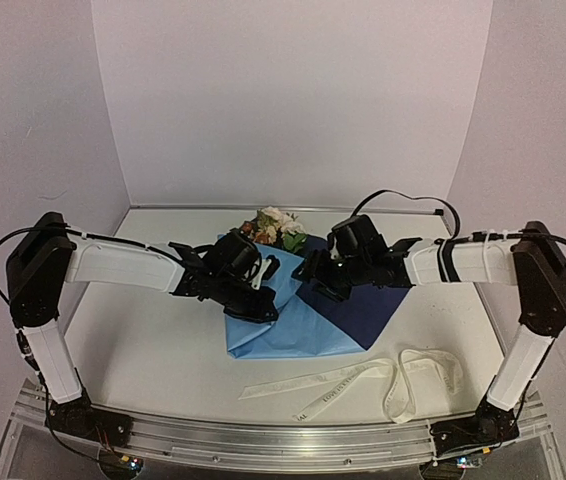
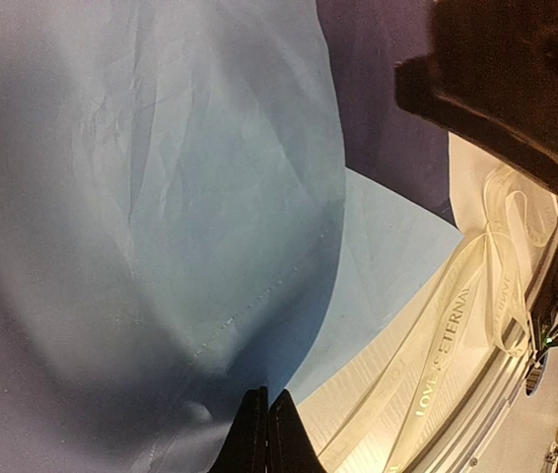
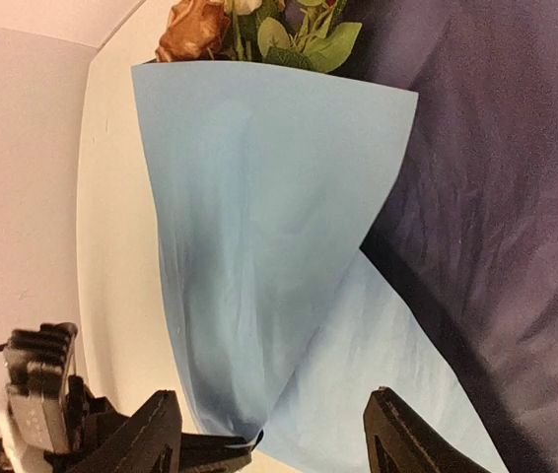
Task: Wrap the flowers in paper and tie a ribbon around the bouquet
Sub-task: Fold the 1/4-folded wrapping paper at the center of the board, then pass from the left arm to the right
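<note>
The light-blue paper (image 1: 285, 330) lies folded into a cone over the flowers (image 1: 276, 226), whose cream and rust blooms (image 3: 259, 25) show at its wide far end. Its dark-blue face (image 3: 496, 197) lies spread flat to the right. My left gripper (image 2: 266, 412) is shut, its tips pinching the fold of the paper (image 2: 161, 197) at the cone's narrow near end. My right gripper (image 3: 274, 424) is open and hovers above the right edge of the folded paper, holding nothing. The cream ribbon (image 1: 353, 380) lies loose in front of the paper.
Both arms meet over the middle of the table, the right gripper (image 1: 310, 274) close beside the left gripper (image 1: 261, 298). The ribbon (image 2: 456, 325) loops near the front rail (image 1: 283, 440). White walls close in the back and sides.
</note>
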You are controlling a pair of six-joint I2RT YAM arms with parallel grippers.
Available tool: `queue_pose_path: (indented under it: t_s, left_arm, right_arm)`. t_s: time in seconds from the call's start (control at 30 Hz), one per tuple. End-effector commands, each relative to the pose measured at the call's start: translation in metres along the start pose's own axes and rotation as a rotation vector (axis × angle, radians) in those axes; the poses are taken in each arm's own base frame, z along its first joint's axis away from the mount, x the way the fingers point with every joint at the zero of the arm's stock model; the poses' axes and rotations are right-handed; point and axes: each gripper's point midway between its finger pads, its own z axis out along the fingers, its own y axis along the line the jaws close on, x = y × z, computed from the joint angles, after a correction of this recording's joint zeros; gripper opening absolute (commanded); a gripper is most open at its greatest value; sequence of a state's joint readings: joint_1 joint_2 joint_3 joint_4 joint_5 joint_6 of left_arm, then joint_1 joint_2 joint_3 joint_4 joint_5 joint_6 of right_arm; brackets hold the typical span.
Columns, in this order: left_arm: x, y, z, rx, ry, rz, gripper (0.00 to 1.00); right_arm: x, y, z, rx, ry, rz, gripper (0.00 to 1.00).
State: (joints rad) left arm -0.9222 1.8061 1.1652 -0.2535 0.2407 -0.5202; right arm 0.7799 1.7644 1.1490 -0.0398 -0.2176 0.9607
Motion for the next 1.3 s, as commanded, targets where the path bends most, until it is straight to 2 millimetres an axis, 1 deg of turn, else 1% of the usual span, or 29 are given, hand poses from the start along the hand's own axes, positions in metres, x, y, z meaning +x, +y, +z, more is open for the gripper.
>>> queue_pose_path:
  t_s: [0.0, 0.1, 0.23, 0.27, 0.33, 0.37, 0.43, 0.47, 0.53, 0.57, 0.63, 0.7, 0.73, 0.8, 0.87, 1.0, 1.13, 1.2, 1.27]
  left_arm:
    - [-0.018, -0.018, -0.006, 0.04, -0.038, 0.043, 0.0]
    - [-0.016, -0.017, -0.005, 0.039, -0.033, 0.046, 0.0]
    - [-0.015, -0.016, -0.005, 0.035, -0.031, 0.049, 0.0]
    - [-0.015, -0.016, -0.005, 0.036, -0.031, 0.049, 0.0]
    - [-0.015, -0.017, -0.004, 0.038, -0.028, 0.05, 0.0]
    - [-0.015, -0.017, -0.004, 0.04, -0.029, 0.05, 0.0]
    - [-0.015, -0.018, -0.005, 0.046, -0.028, 0.049, 0.01]
    - [-0.015, -0.019, -0.005, 0.049, -0.029, 0.049, 0.04]
    - [-0.017, -0.021, -0.009, 0.058, -0.04, 0.048, 0.1]
    - [-0.019, -0.023, -0.012, 0.064, -0.048, 0.048, 0.16]
    - [-0.021, -0.027, -0.019, 0.076, -0.062, 0.048, 0.29]
    - [-0.023, -0.031, -0.028, 0.089, -0.081, 0.044, 0.39]
    - [-0.023, -0.033, -0.033, 0.095, -0.091, 0.04, 0.42]
    - [-0.022, -0.033, -0.042, 0.101, -0.106, 0.025, 0.45]
    - [-0.017, -0.029, -0.048, 0.096, -0.11, 0.008, 0.43]
    - [-0.002, -0.013, -0.055, 0.075, -0.111, -0.05, 0.35]
    - [0.013, 0.009, -0.053, 0.047, -0.089, -0.113, 0.21]
    - [0.02, 0.016, -0.051, 0.037, -0.076, -0.136, 0.15]
    - [0.026, 0.021, -0.047, 0.03, -0.059, -0.148, 0.11]
  right_arm:
    - [-0.015, 0.012, 0.015, -0.026, -0.015, 0.045, 0.61]
    - [-0.022, 0.012, 0.026, -0.025, -0.013, 0.073, 0.54]
    - [-0.029, 0.008, 0.036, -0.02, -0.016, 0.105, 0.43]
    - [-0.031, 0.007, 0.037, -0.018, -0.018, 0.111, 0.4]
    - [-0.033, 0.007, 0.039, -0.022, -0.015, 0.115, 0.26]
    - [-0.033, 0.007, 0.038, -0.022, -0.015, 0.114, 0.21]
    - [-0.034, 0.005, 0.037, -0.016, -0.019, 0.109, 0.15]
    - [-0.034, 0.004, 0.036, -0.015, -0.02, 0.1, 0.1]
    - [-0.034, 0.003, 0.033, -0.013, -0.016, 0.073, 0.02]
    - [-0.032, 0.0, 0.031, 0.0, -0.01, 0.06, 0.0]
    - [-0.03, -0.007, 0.028, 0.024, -0.002, 0.027, 0.0]
    - [-0.028, -0.012, 0.025, 0.043, -0.001, -0.002, 0.0]
    - [-0.028, -0.015, 0.023, 0.053, 0.0, -0.014, 0.0]
    - [-0.026, -0.022, 0.02, 0.075, 0.0, -0.035, 0.0]
    - [-0.025, -0.028, 0.018, 0.096, 0.002, -0.057, 0.0]
    - [-0.024, -0.041, 0.015, 0.144, 0.008, -0.087, 0.0]
    - [-0.025, -0.046, 0.016, 0.167, 0.018, -0.108, 0.0]
    - [-0.026, -0.049, 0.016, 0.184, 0.023, -0.12, 0.0]
    - [-0.028, -0.052, 0.017, 0.197, 0.023, -0.125, 0.0]
